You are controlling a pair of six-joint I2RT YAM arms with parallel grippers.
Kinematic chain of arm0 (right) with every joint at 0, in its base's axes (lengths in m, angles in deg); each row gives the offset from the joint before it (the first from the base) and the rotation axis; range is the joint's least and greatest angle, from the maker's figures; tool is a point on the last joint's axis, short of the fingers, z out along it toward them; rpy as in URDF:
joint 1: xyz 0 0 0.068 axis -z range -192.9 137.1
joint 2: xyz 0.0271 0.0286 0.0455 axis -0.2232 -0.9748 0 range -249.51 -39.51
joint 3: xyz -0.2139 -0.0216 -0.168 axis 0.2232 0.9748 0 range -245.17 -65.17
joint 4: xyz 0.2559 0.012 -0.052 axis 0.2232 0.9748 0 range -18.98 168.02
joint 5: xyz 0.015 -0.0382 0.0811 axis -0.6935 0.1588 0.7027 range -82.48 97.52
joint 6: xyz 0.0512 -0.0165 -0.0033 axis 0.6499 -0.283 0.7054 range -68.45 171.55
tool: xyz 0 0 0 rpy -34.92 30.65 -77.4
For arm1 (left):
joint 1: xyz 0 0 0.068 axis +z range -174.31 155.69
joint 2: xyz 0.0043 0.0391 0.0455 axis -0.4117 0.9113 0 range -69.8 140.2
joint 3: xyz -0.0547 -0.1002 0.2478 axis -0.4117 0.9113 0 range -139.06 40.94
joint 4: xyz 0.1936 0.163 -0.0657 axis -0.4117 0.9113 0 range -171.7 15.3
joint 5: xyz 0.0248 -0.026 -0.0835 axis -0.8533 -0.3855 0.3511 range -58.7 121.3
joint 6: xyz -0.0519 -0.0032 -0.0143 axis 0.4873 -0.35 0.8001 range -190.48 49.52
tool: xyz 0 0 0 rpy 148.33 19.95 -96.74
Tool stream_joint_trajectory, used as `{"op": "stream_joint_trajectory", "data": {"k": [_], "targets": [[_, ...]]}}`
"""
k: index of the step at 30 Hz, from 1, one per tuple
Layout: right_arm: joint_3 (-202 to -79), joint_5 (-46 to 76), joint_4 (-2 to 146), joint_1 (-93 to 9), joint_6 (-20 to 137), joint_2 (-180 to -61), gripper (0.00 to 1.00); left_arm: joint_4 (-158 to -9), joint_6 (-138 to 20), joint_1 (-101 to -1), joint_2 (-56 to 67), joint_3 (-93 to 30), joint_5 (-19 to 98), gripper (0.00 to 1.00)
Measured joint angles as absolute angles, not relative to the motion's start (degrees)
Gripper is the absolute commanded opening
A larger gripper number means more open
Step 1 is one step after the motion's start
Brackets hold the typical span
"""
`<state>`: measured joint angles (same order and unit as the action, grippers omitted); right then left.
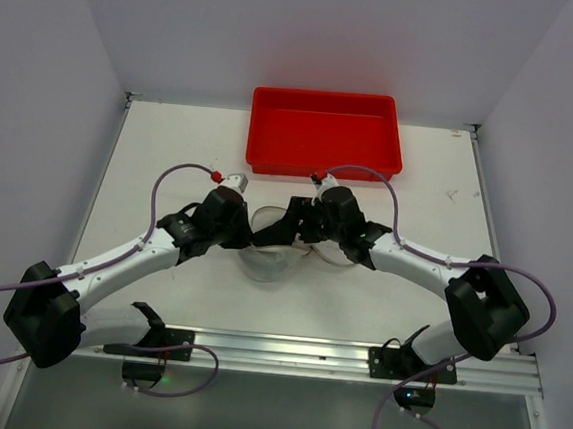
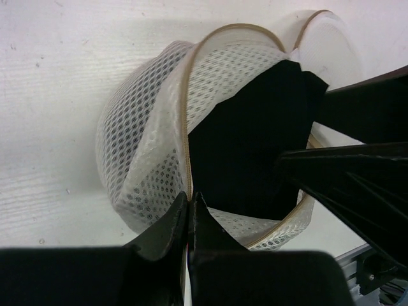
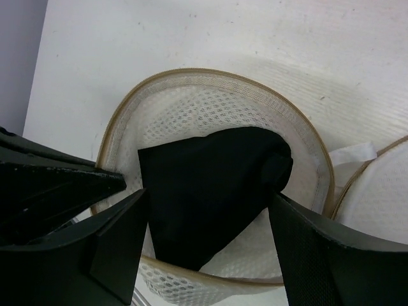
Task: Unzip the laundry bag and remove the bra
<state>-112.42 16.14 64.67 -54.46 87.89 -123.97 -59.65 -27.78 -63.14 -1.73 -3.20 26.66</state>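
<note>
The laundry bag [image 2: 146,127] is a round white mesh case lying unzipped, its tan zipper rim [image 3: 217,80] gaping wide. Inside it rests the black bra [image 3: 210,178], also plain in the left wrist view [image 2: 248,140]. My left gripper [image 2: 190,203] is shut on the bag's rim at the zipper edge, holding the mesh wall up. My right gripper [image 3: 207,210] is open and reaches into the opening, one finger on each side of the bra. From above, both grippers [image 1: 252,237] [image 1: 277,236] meet over the bag [image 1: 267,263], the bra showing between them.
A red rectangular tray [image 1: 326,133] stands at the back of the white table [image 1: 171,154]. The bag's other half [image 3: 382,191] lies flopped open beside the case. A metal rail [image 1: 285,350] runs along the near edge. Grey walls close in on both sides.
</note>
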Motion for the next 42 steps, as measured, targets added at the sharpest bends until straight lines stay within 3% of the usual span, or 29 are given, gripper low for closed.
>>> {"op": "stream_joint_trajectory", "data": {"k": [8, 10, 12, 13, 16, 22, 31, 42], "targets": [[-113.95, 13.71, 66.84, -56.54, 90.3, -127.23, 0.65, -60.48, -27.74, -63.14, -1.73, -3.2, 26.87, 0.0], [-114.23, 12.95, 67.38, -56.71, 90.58, -127.62, 0.58, -60.64, -27.74, -63.14, -1.73, -3.2, 26.87, 0.0], [-114.43, 12.75, 67.56, -56.75, 90.75, -127.93, 0.47, -60.7, -27.74, -63.14, -1.73, -3.2, 26.87, 0.0], [-114.58, 12.66, 67.56, -56.75, 90.84, -128.13, 0.3, -60.68, -27.74, -63.14, -1.73, -3.2, 26.87, 0.0], [-114.89, 12.62, 67.56, -56.84, 90.62, -128.39, 0.0, -60.68, -27.74, -63.14, -1.73, -3.2, 26.87, 0.0], [-115.04, 13.04, 67.71, -57.45, 89.27, -125.42, 0.0, -60.59, -27.74, -63.14, -1.73, -3.2, 26.57, 0.0], [-113.4, 14.24, 67.51, -57.59, 82.06, -104.94, 0.0, -59.3, -28.08, -63.12, -1.75, -4.07, 24.82, 0.0], [-112.5, 20.9, 71.14, -57.5, 73.05, -103.21, 0.0, -53.16, -29.09, -61.81, -4.83, -8.83, 22.5, 0.0]]}}
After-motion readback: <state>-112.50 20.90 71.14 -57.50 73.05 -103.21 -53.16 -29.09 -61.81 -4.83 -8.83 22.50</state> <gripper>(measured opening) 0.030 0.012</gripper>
